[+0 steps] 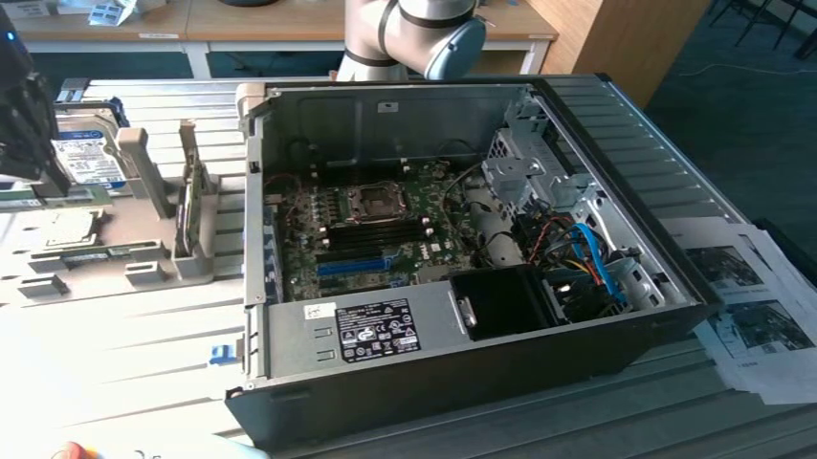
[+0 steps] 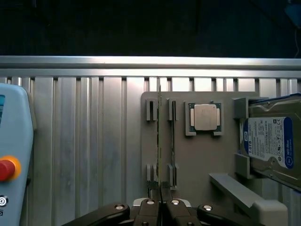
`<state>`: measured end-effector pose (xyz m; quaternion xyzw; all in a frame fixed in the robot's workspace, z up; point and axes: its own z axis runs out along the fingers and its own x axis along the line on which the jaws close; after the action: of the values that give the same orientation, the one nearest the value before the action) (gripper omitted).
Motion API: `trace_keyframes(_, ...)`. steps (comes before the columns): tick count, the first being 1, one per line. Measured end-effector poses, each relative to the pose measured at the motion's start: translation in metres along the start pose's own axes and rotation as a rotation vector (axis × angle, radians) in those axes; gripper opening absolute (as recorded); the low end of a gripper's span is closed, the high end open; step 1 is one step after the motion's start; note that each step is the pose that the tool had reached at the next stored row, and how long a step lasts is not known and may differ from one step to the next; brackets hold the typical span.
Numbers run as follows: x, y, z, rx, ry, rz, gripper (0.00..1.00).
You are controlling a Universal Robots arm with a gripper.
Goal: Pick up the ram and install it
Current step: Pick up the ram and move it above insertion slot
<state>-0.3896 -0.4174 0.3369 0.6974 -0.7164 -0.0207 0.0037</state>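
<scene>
Tool (image 2: 160, 194): fingers drawn together, pinched on the ram partway along, one finger on each face.
Ram (image 2: 159, 136): thin green stick seen edge-on, held in the air above the holder tray (image 2: 188, 165).
Second stick (image 2: 172, 141): below the ram, in slots of the tray, parallel, not touched by the tool.
CPU (image 2: 205, 117): flat in its square pocket on the same tray, near the sticks.
Hard drive (image 2: 268, 141): blue-labelled, at the tray's end beyond the CPU.
Tabletop (image 2: 84, 141): ribbed metal, carrying the tray.
Teach pendant (image 2: 14, 155): pale blue with a red button, lying on the tabletop, well apart from the tray.
Computer case (image 1: 473, 354): open, to the exterior view's right of the tray.
Motherboard (image 1: 370, 229): inside the case, with a long blue slot (image 1: 351, 265) on its near part.
Robot arm (image 1: 408, 33): grey joint at the far side of the case.
</scene>
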Motion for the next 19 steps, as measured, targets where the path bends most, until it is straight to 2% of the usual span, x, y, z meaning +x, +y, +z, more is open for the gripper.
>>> trace_keyframes(19, -0.001, 0.0014, -0.0401, 0.0000, -0.0001, 0.000, 0.12)
